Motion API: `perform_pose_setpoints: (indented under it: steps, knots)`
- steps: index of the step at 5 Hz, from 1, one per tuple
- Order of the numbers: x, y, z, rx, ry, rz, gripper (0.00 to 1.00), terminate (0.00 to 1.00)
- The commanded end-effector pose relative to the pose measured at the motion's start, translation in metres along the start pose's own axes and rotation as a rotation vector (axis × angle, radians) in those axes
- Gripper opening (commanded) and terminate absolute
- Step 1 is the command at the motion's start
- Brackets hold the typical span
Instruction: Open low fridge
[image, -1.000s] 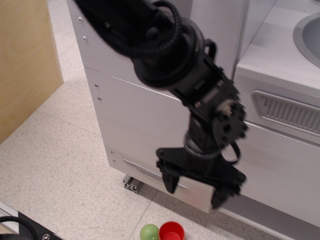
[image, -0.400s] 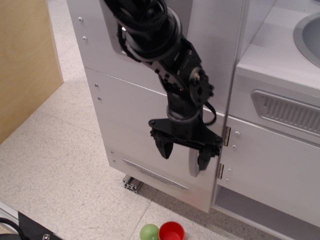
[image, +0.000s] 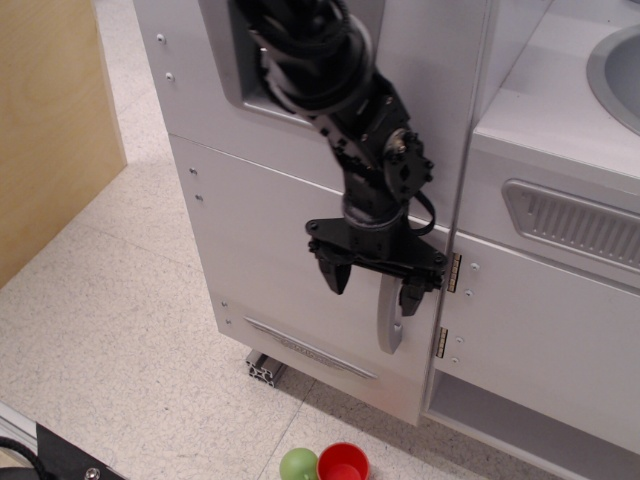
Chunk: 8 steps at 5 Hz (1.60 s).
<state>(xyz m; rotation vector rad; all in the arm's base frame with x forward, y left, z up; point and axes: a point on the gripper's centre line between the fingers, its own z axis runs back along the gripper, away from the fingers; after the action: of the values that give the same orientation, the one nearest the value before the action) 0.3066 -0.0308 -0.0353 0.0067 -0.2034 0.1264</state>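
The low fridge (image: 290, 270) fills the middle of the view, its white door shut and its curved grey handle (image: 388, 318) near the right edge. The gripper (image: 374, 288) hangs with fingers (image: 334, 272) spread wide, holding nothing; the right finger is at the handle's top, contact unclear. The black arm (image: 330, 90) descends from the top, pointing downward.

A pale speckled floor (image: 130, 330) fills the lower left of the frame, crossed by faint tile seams. Along the left edge stands a light wooden panel (image: 50, 120), its face smooth and its bottom edge meeting the floor. At the bottom centre a green ball (image: 297, 465) lies touching a red cup (image: 343, 464) on the floor. At the upper right sits a grey sink basin (image: 615, 75), set in a white countertop (image: 560, 95). Below it runs a ribbed grey vent (image: 575, 222). Light is even and soft.
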Motion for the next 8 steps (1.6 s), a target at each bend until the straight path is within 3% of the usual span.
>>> perform_pose_setpoints:
  steps: [1, 2, 5, 6, 7, 8]
  knots:
    - [0.015, -0.007, 0.002, 0.005, -0.084, -0.005, 1.00, 0.00]
    - [0.016, -0.004, 0.003, -0.021, -0.083, 0.025, 0.00, 0.00]
    - [0.004, -0.005, 0.003, -0.022, -0.103, -0.033, 0.00, 0.00]
    - [-0.011, -0.001, 0.008, -0.033, -0.081, -0.047, 0.00, 0.00]
    - [-0.029, 0.004, 0.017, -0.043, 0.002, -0.122, 0.00, 0.00]
    - [-0.041, 0.009, 0.034, -0.030, 0.042, -0.179, 1.00, 0.00]
